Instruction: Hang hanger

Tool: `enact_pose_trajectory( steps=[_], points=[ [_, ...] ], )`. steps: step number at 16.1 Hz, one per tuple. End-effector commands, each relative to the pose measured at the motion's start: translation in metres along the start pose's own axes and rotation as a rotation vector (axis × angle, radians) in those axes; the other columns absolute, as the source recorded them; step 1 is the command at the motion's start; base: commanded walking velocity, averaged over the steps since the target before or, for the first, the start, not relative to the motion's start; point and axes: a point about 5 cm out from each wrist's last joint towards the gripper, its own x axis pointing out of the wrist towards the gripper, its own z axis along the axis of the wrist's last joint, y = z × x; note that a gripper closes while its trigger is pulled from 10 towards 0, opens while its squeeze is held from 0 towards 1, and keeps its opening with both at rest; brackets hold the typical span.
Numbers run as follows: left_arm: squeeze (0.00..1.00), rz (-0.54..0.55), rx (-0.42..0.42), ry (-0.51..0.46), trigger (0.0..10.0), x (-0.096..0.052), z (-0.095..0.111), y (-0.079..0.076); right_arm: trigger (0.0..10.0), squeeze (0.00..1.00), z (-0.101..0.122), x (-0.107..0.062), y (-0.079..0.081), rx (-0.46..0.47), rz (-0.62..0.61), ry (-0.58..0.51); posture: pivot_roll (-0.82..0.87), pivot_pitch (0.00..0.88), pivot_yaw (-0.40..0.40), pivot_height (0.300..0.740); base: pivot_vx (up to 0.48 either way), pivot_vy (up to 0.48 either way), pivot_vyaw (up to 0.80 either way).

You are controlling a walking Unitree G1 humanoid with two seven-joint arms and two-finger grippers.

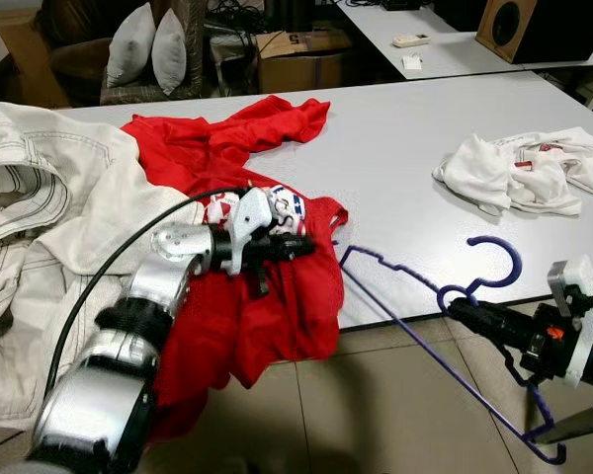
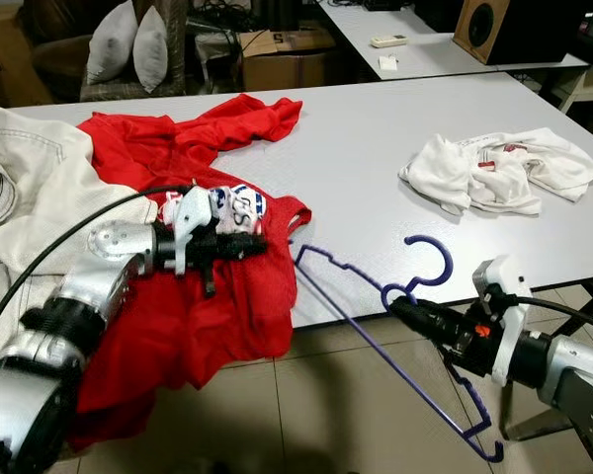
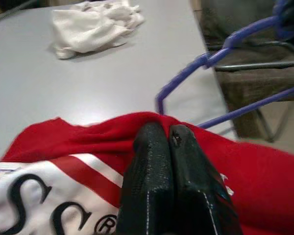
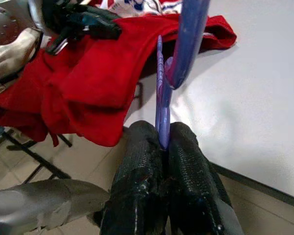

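So the right gripper was clamped tight on the purple hanger just off the white table's front edge, its far tip poking into the red shirt. The left gripper was pinched closed on that shirt.

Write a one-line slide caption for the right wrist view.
Right gripper pinches a purple hanger, aimed at the red shirt.

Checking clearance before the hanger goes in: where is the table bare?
Bare table lies between the red shirt and the white shirt, and along the front edge by the purple hanger. The left end is crowded with the cream garment.
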Motion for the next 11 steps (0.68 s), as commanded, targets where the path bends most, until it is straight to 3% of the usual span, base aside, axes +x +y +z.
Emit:
enact_pose_trajectory(
  steps=[1, 3, 6, 11],
  points=[
    [0.00, -0.034, 0.014, -0.003, 0.0, 0.000, 0.004, -0.002, 10.0, 0.00, 0.002, 0.000, -0.001, 0.000, 0.012, 0.011, -0.08, 0.000, 0.024, 0.740, 0.000, 0.000, 0.00],
    [0.00, -0.056, 0.021, 0.028, 0.0, -0.002, 0.000, -0.008, 10.0, 0.00, 0.002, -0.003, -0.002, -0.009, 0.025, 0.043, -0.07, 0.000, 0.016, 0.740, 0.000, 0.000, 0.00],
    [0.00, -0.028, 0.038, 0.076, 0.0, -0.007, -0.006, -0.008, 10.0, 0.00, 0.008, -0.026, -0.002, -0.140, -0.009, 0.142, -0.06, 0.000, 0.009, 0.740, 0.000, 0.000, 0.00],
    [0.00, -0.045, 0.024, 0.061, 0.0, -0.009, -0.002, -0.012, 10.0, 0.00, 0.019, -0.043, 0.000, -0.152, 0.009, 0.135, -0.06, 0.000, 0.010, 0.740, 0.000, 0.000, 0.00]
  ],
)
